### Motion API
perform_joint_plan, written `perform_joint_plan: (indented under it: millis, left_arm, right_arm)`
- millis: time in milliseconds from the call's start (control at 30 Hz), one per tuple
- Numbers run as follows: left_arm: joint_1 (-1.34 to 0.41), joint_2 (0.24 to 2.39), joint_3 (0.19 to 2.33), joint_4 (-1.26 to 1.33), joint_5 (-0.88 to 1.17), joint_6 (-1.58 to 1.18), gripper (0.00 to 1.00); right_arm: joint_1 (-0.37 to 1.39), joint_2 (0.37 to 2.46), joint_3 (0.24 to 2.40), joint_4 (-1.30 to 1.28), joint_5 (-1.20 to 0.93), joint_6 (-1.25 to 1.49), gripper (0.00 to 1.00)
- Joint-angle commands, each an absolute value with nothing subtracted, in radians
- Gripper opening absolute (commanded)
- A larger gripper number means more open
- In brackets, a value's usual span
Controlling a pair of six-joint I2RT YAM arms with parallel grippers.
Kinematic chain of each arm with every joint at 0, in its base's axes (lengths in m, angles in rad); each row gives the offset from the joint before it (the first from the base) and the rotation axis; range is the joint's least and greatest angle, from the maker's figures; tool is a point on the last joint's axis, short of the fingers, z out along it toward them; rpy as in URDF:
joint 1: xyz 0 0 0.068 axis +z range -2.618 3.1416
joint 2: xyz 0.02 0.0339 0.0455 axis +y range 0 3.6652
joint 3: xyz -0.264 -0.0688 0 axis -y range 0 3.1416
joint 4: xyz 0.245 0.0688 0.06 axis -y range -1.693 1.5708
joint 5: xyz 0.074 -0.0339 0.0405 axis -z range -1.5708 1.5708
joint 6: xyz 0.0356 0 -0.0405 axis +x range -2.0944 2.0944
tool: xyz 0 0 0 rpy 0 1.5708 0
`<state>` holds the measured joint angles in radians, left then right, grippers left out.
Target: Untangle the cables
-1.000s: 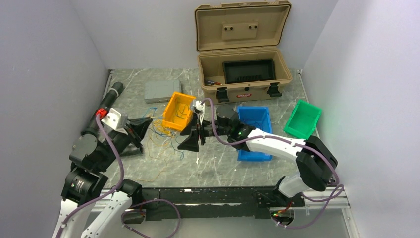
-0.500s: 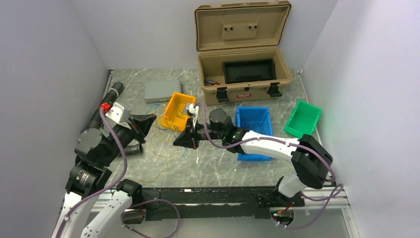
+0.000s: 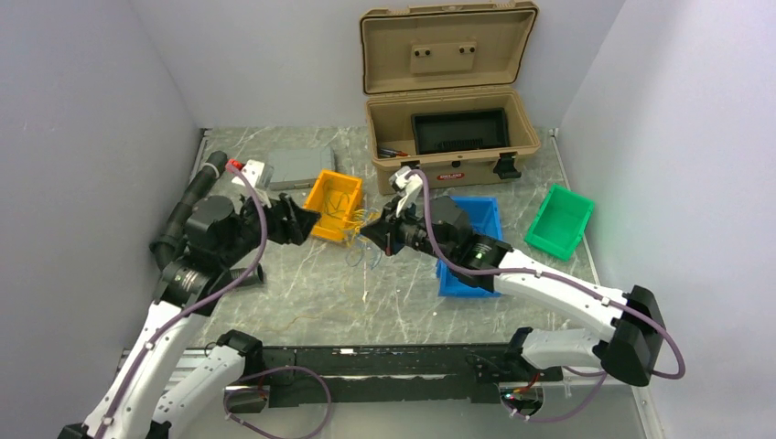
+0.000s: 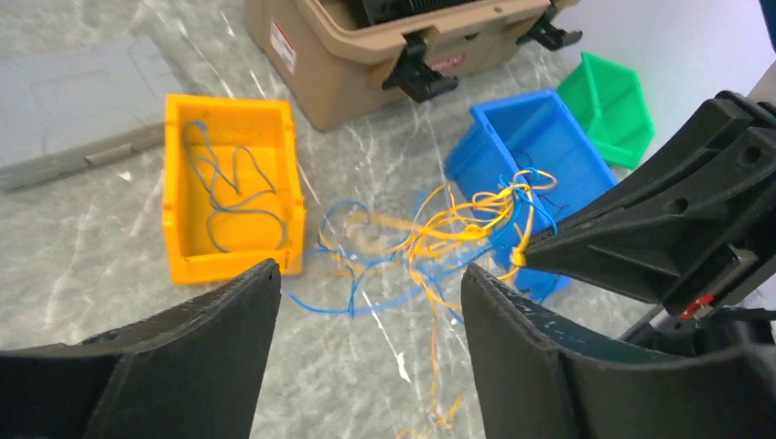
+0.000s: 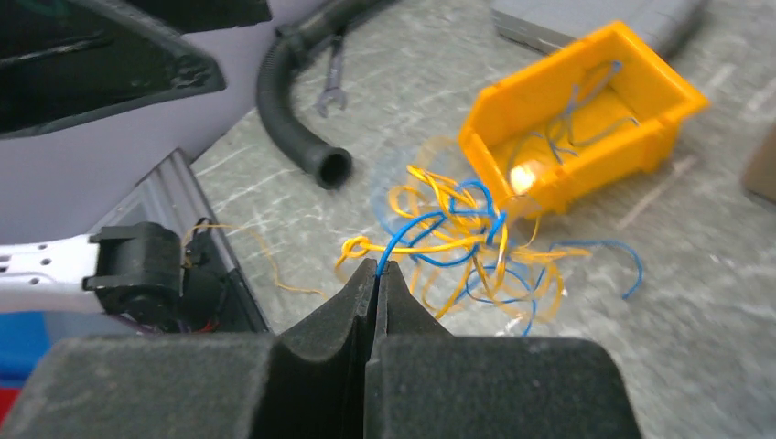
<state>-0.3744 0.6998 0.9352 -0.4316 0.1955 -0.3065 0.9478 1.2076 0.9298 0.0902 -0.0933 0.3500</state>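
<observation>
The cables (image 3: 360,245) are a tangle of thin yellow and blue wires, hanging just above the table between the orange bin and the blue bin. My right gripper (image 5: 377,267) is shut on a blue strand at the tangle's edge, and the rest of the bunch (image 5: 458,240) dangles from it. In the left wrist view the tangle (image 4: 439,240) hangs from the right gripper's tip (image 4: 529,256). My left gripper (image 4: 366,288) stands open and empty, a little short of the bunch, beside the orange bin (image 3: 313,208). More thin wires lie inside that bin (image 4: 229,267).
A blue bin (image 3: 487,216) and a green bin (image 3: 558,221) stand to the right. An open tan case (image 3: 448,160) is at the back. A black corrugated hose (image 5: 291,101) and a wrench (image 5: 334,80) lie left. A grey box (image 3: 291,165) sits behind the orange bin. One yellow strand (image 3: 291,320) trails near the front rail.
The right gripper shut on a blue strand and drew the bunch up and rightward. The left gripper let go, opened, and swung rightward toward the orange bin.
</observation>
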Motion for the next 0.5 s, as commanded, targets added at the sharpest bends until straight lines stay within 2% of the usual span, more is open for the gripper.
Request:
perform_joint_plan:
  millis: [0,67,167,467]
  left_arm:
    - [-0.371,0.749,0.948,-0.412,0.309,-0.352,0.84]
    - [-0.371,0.763,0.953,-0.412,0.326,-0.353,0.92]
    - [-0.371,0.769,0.952,-0.412,0.33,-0.354,0.99]
    - [-0.371,0.752,0.921,-0.437,0.326,-0.348,0.99]
  right_arm:
    - [0.926,1.159,0.948,-0.074,0.039,0.403,0.0]
    - [0.912,1.152,0.964,-0.108,0.048,0.418,0.0]
    - [0.891,1.15,0.99,-0.16,0.055,0.437,0.0]
    - [0.808,1.168,1.03,-0.238,-0.019,0.479,0.0]
